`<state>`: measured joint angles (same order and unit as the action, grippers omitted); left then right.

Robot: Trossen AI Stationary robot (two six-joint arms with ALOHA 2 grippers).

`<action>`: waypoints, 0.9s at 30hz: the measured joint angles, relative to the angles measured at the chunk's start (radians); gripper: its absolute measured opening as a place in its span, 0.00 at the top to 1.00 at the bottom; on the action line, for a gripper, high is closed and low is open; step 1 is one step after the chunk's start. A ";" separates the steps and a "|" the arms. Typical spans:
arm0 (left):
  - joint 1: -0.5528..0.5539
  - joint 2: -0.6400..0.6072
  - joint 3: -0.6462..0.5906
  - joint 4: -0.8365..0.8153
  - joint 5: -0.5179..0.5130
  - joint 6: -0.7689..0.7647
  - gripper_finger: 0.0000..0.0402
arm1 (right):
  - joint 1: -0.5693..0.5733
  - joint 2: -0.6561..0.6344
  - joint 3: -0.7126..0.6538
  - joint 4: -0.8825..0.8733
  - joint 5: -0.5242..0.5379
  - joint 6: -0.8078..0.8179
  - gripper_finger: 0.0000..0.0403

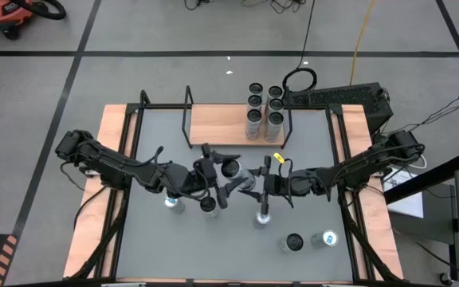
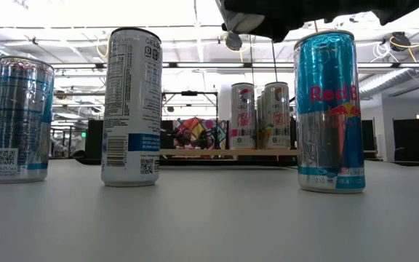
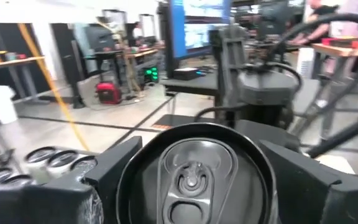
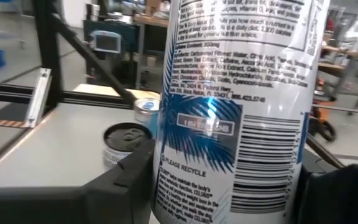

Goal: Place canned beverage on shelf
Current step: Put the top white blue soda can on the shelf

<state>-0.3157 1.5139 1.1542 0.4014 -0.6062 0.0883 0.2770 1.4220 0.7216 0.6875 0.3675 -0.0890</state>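
Note:
My two grippers meet over the middle of the table. A tall white-and-blue can [image 1: 231, 169] is lifted between them. My left gripper [image 3: 194, 180] is shut on its top end. My right gripper [image 4: 229, 186] is shut on its body lower down. In the low view only the can's pale underside [image 2: 242, 22] shows, beneath the dark right gripper. The shelf [image 1: 221, 123] is a light-wood board with black rod ends, at the table's far edge. Several cans [image 1: 265, 112] stand on its right part. My left gripper pinches the can just under its top rim [image 3: 129, 180], one finger on each side. The lid faces the wrist camera. The can is clear of the table. My right gripper pinches the can's printed side wall [image 4: 166, 180] between its two fingers, coming roughly level from the table's right. The can stands upright in the hold. Its top and bottom lie outside the wrist view.
Two cans [image 1: 172, 203] [image 1: 208, 205] stand under the left arm. A blue-and-silver can [image 1: 263, 217] stands under the right gripper, and two more [image 1: 293, 241] [image 1: 327, 237] stand near the front right. The shelf board's left part is bare.

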 joint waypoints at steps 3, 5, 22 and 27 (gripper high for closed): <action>0.000 -0.018 0.001 -0.036 0.045 -0.004 0.23 | -0.003 0.000 0.000 0.001 -0.027 0.005 0.51; -0.001 -0.040 0.001 -0.092 0.050 -0.003 0.23 | -0.006 -0.001 0.000 0.004 -0.037 0.006 0.51; -0.017 -0.179 0.001 -0.361 0.266 0.058 0.23 | -0.096 -0.002 0.000 0.006 -0.401 0.076 0.51; -0.003 -0.175 0.001 -0.381 0.343 0.054 0.23 | -0.126 -0.002 0.000 0.004 -0.516 0.074 0.51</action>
<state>-0.3185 1.3391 1.1549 0.0203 -0.2630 0.1428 0.1513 1.4200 0.7212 0.6920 -0.1489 -0.0151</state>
